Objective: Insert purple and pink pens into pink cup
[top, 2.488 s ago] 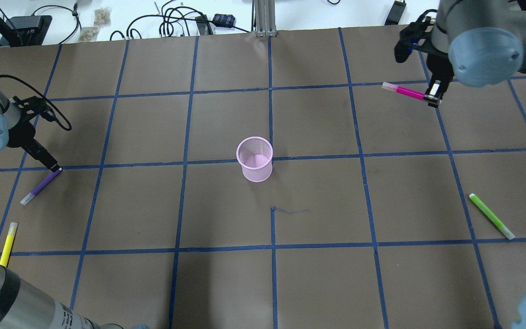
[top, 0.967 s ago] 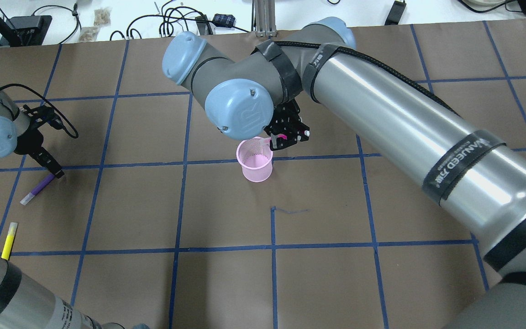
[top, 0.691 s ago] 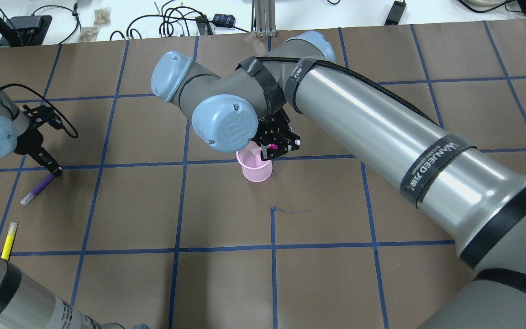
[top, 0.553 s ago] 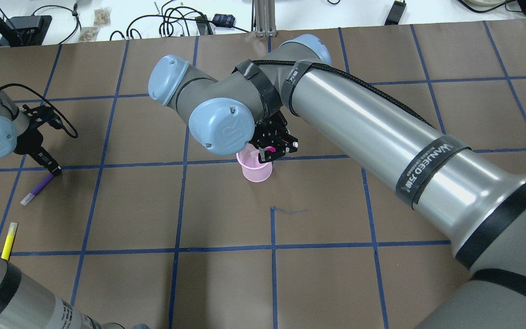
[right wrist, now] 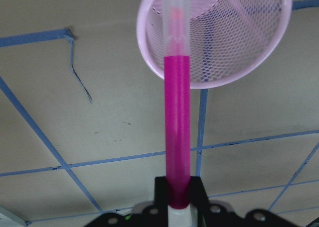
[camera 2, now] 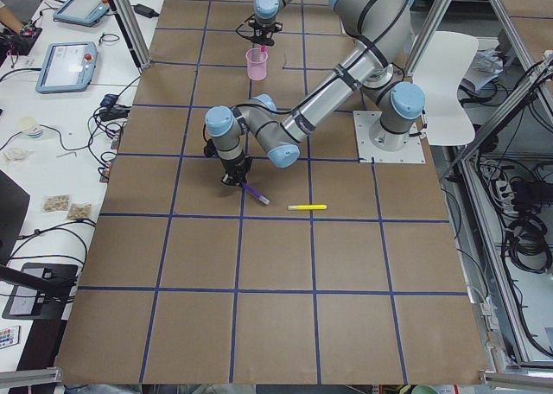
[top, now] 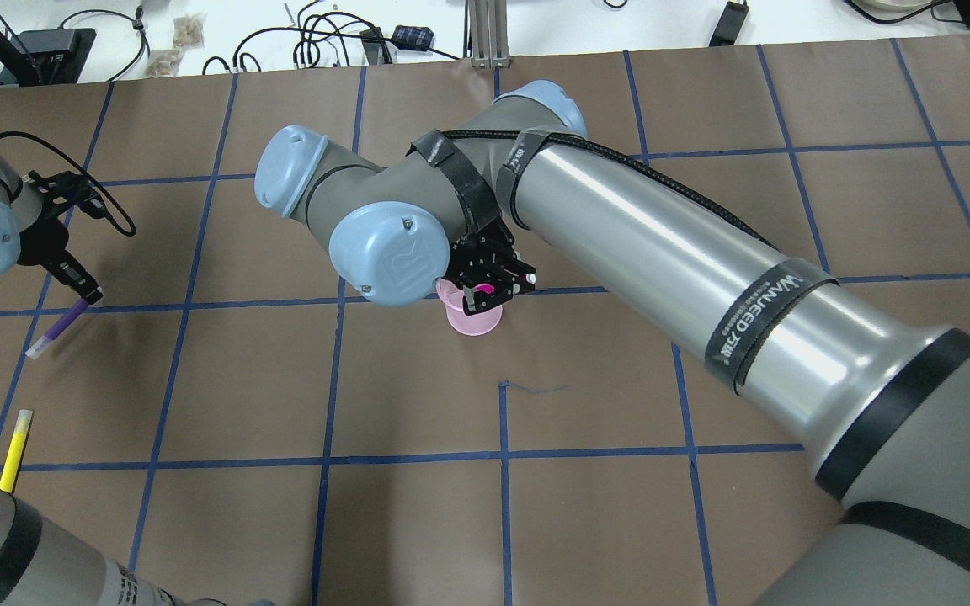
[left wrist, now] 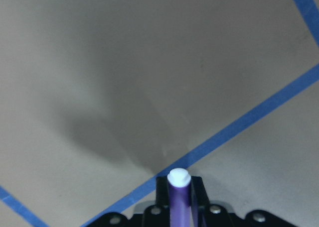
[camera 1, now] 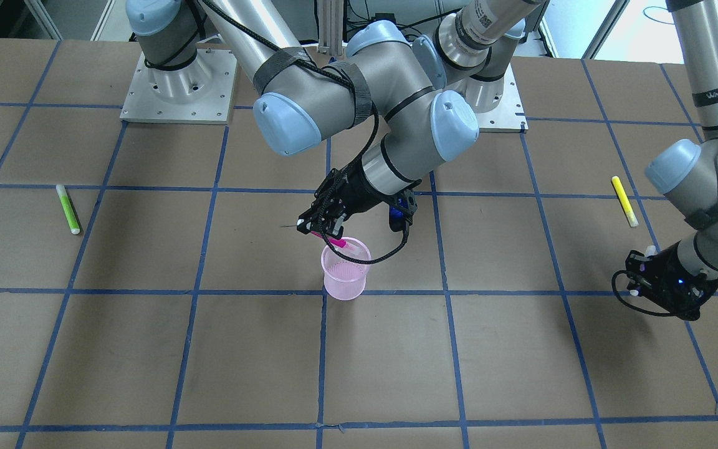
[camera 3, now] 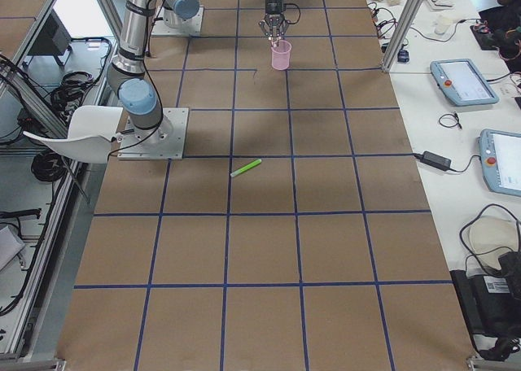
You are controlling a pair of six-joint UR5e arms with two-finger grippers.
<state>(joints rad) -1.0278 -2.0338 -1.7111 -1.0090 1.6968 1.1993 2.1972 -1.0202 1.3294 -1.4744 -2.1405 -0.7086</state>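
Right gripper (camera 1: 316, 229) tilted above pink cup (camera 1: 346, 282) (clamping pink pen (camera 1: 336, 241)).

6 views cover 1 desk (top: 418, 522).

- **Overhead exterior:** looks forward and down from behind the robot.
- **Exterior front-facing:** looks steeply down from the opposite side, with the base plates (camera 1: 178, 93) at its top edge. These 2 views share the pink cup (camera 1: 346, 280) at mid-desk.
- **Exterior left and exterior right:** look along the desk from its 2 ends, from far off. Each takes in its own end of the desk and the cup.
- **Left wrist:** sits close over the desk and looks along the purple pen (left wrist: 178, 202).
- **Right wrist:** sits close over the desk and looks along the pink pen (right wrist: 177, 122) to the cup's rim.
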